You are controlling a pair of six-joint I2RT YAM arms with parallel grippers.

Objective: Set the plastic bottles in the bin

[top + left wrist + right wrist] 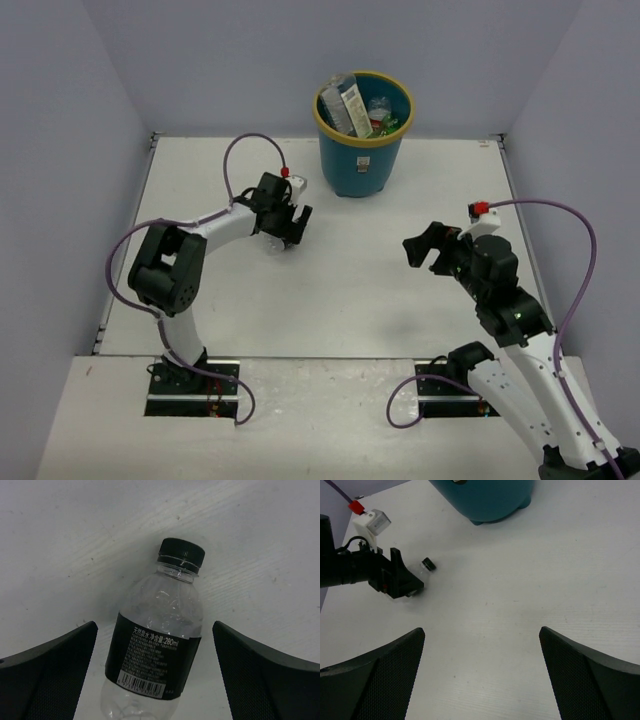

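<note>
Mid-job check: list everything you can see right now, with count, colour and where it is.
Bin: one, teal with a yellow rim, far middle of the table.
Bottles in the bin: several, clear and green among them, exact count hidden.
Bottle on the table: one, clear with black cap and label, lying left of centre.
Table: one, white, under everything.
Left gripper: one, black, open over the lying bottle.
Right gripper: one, black, open, above bare table on the right.
</note>
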